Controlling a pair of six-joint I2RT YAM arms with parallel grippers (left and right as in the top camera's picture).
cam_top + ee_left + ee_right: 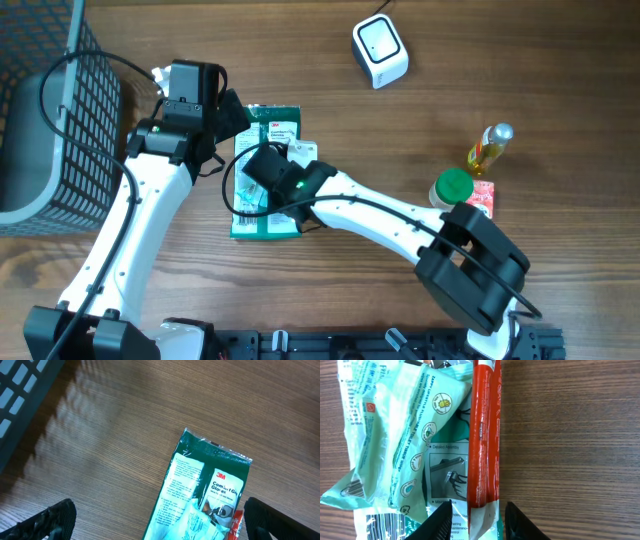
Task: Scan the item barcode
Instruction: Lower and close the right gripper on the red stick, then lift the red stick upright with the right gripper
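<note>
The right hand hangs low over a small heap of packets. Its jaws are narrow and straddle the near end of a long red pack, with a sliver of gap showing on each side, so it grips nothing yet. That straddle suits the pack: it is slim and stiff-looking, and taking it across its width at one end should lift it clear of its neighbours. Just to one side of the jaws lies a pale tissue pouch, overlapping the green glove packet that sits under all of them. A printed barcode shows on a clear wrapper beside the far finger, not on the red pack, whose own code I cannot find. The left hand hovers above the top edge of the green packet with its jaws spread wide and empty, probably kept there to steady the heap or wait its turn. The scanner stands on the wooden surface well away from both hands, so the pack will need carrying across to it.
</note>
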